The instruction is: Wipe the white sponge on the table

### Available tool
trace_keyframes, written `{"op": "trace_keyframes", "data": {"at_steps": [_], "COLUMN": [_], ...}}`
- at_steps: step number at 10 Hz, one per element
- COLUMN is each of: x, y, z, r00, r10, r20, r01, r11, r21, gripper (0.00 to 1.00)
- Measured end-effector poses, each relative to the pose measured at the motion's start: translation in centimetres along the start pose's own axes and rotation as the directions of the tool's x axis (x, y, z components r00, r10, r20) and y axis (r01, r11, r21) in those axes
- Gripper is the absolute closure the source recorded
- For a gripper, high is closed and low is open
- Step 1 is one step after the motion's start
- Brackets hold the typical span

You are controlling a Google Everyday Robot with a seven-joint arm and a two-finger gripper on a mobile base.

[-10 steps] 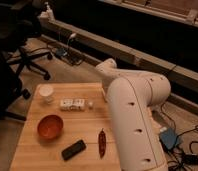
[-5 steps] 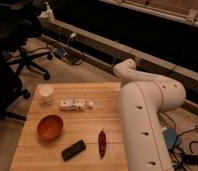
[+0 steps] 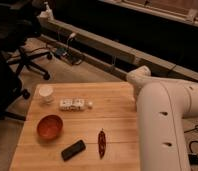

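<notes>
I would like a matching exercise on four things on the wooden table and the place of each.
1 round white cup
2 round red bowl
3 flat black phone
4 slim red chili pepper

A closest to the white robot arm
B far left corner of the table
C between bowl and pepper
D left side, nearer than the cup

Pairs: 1-B, 2-D, 3-C, 4-A. The gripper is out of view.

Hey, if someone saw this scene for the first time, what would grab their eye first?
The bulky white robot arm fills the right side, reaching over the right edge of the table; its gripper is not in view. On the wood, the red bowl sits front left, with a red chili pepper and a black phone near the front edge. A white cup and a white packet lie farther back.
</notes>
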Motion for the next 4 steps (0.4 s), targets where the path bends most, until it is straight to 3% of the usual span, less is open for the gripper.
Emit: {"op": "trace_keyframes", "data": {"at_steps": [4], "x": [6.2], "y": [4.2], "z": [0.3], "r00": [0.99], "r10": [-0.134], "r20": [-0.035], "r01": [0.133], "r11": [0.991], "r21": [-0.028], "gripper": [0.82]}}
